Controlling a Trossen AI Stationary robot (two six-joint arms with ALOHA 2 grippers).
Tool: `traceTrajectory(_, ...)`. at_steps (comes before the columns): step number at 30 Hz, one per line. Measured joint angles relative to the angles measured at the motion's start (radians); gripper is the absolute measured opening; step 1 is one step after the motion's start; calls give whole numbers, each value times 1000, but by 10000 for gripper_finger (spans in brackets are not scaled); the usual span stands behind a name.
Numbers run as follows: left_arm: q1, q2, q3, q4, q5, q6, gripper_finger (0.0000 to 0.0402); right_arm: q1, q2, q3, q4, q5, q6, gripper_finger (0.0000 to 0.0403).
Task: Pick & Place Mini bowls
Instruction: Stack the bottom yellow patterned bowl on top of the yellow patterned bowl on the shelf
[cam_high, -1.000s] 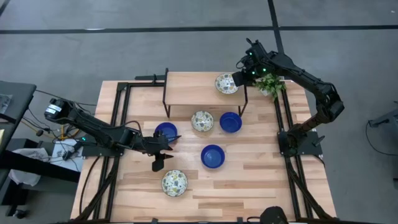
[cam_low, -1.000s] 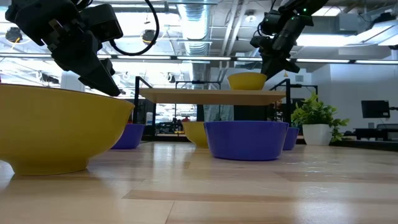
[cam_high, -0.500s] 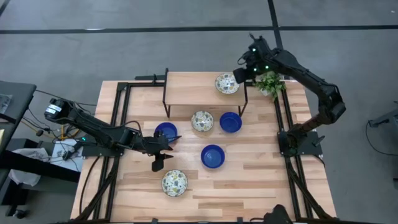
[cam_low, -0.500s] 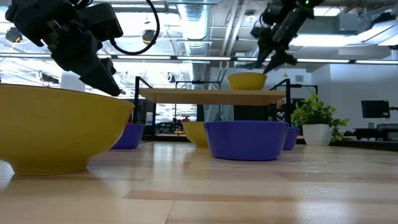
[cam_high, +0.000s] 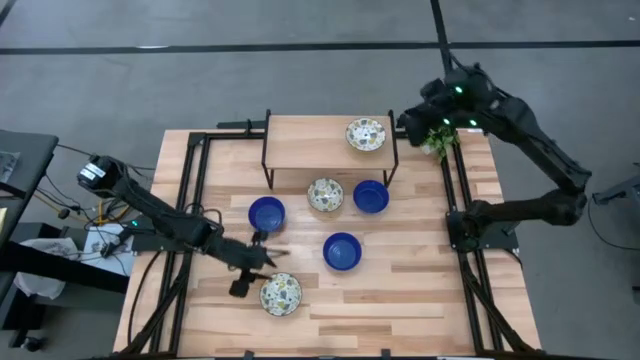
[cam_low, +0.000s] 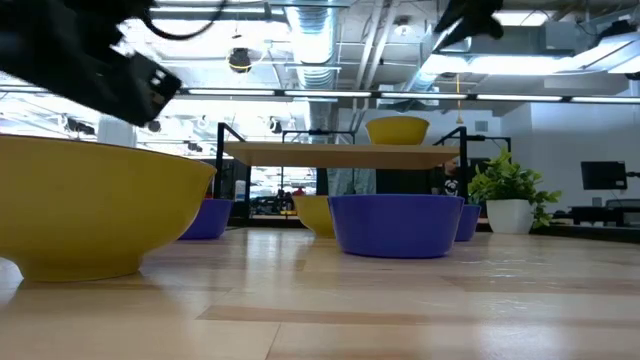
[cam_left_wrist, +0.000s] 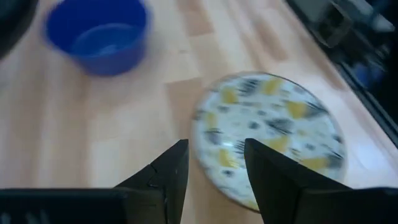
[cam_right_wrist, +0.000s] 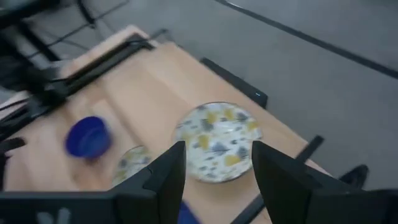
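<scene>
Six mini bowls show in the high view. One floral bowl (cam_high: 365, 134) stands on the raised shelf (cam_high: 310, 145). On the table stand a floral bowl (cam_high: 325, 195), three blue bowls (cam_high: 371, 196) (cam_high: 267, 213) (cam_high: 342, 251), and a near floral bowl (cam_high: 281, 294). My left gripper (cam_high: 262, 270) is open and low at the near floral bowl's left rim (cam_left_wrist: 211, 134); I cannot tell whether it touches. My right gripper (cam_high: 410, 122) is open and empty, raised beyond the shelf's right end.
A small green plant (cam_high: 437, 137) in a white pot stands at the far right, close under my right arm. The shelf has black legs (cam_high: 267, 165). Black frame rails (cam_high: 195, 160) run along the table's left and right sides. Bare wood lies at the near right (cam_high: 420, 290).
My left gripper has gone from beside the left blue bowl toward the table's near edge, to the near floral bowl. My right gripper has drawn away from the shelf bowl, up and toward the table's right edge. The bowls have stayed in place.
</scene>
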Motion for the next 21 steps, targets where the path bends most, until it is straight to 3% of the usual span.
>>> traceTrajectory(6, -137, 52, 0, 31, -12, 51, 155, 169, -95, 0, -83, 8, 7, 158)
traceTrajectory(11, -224, 95, 1, 39, -143, 170, 155, 310, -125, 0, -109, 13, 43, 150)
traceTrajectory(14, -244, 135, 2, 48, -186, 244, 155, 381, -126, 0, -109, 14, 46, 145)
traceTrajectory(21, -244, 211, 8, 98, -173, 295, 155, 476, -104, 0, -109, 65, 45, 134)
